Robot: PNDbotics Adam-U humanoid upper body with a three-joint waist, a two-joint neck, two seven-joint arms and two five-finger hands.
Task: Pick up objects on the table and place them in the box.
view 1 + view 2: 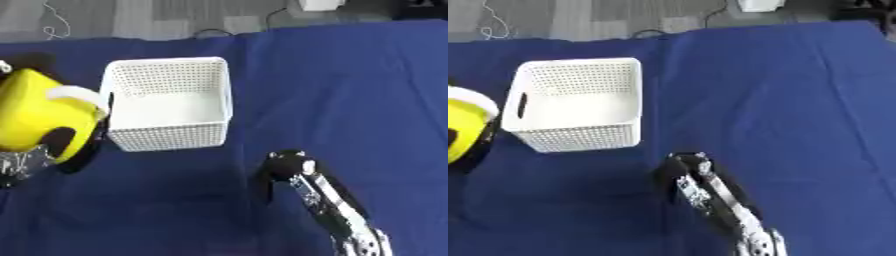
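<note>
Left hand (19, 165) at the left edge, only partly in view under a big yellow object with a white handle (44, 112); it carries the object, but can't tell how the fingers sit around it. Yellow object is up beside the white perforated box (166, 102), just touching or overlapping its left wall, not inside. Box interior shows nothing but its white floor. Right hand (289, 167) low on the blue-covered desk (350, 90), below and right of the box, well apart from the yellow object; looks like fingers bunched together with nothing in them. Box sits up and left of the right hand, just right of the left hand
</note>
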